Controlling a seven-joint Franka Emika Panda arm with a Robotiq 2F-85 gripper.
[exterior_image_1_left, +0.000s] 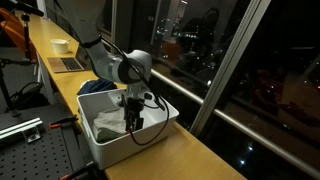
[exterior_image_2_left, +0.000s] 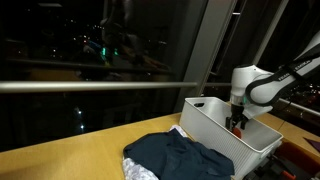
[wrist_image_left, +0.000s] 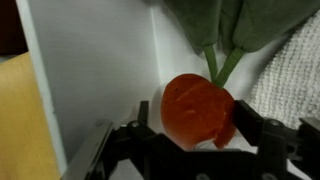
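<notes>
My gripper (wrist_image_left: 195, 128) is down inside a white plastic basket (exterior_image_1_left: 112, 152) (exterior_image_2_left: 212, 128), also seen in an exterior view. In the wrist view the jaws are wide open around an orange-red soft toy vegetable (wrist_image_left: 195, 105) with green leaves (wrist_image_left: 225, 30). The right finger is at its side and the left finger is close to it. The toy is next to the basket's white wall (wrist_image_left: 95, 70). In both exterior views the gripper (exterior_image_1_left: 132, 124) (exterior_image_2_left: 236, 124) reaches into the basket from above, and the toy is hidden only in the first.
A white towel (exterior_image_1_left: 108, 123) lies in the basket and shows in the wrist view (wrist_image_left: 295, 75). A dark blue cloth (exterior_image_2_left: 180, 155) lies on the wooden counter (exterior_image_1_left: 190, 160) beside the basket. A laptop (exterior_image_1_left: 68, 64) and a white bowl (exterior_image_1_left: 60, 45) sit farther along. A window (exterior_image_2_left: 100, 60) runs alongside.
</notes>
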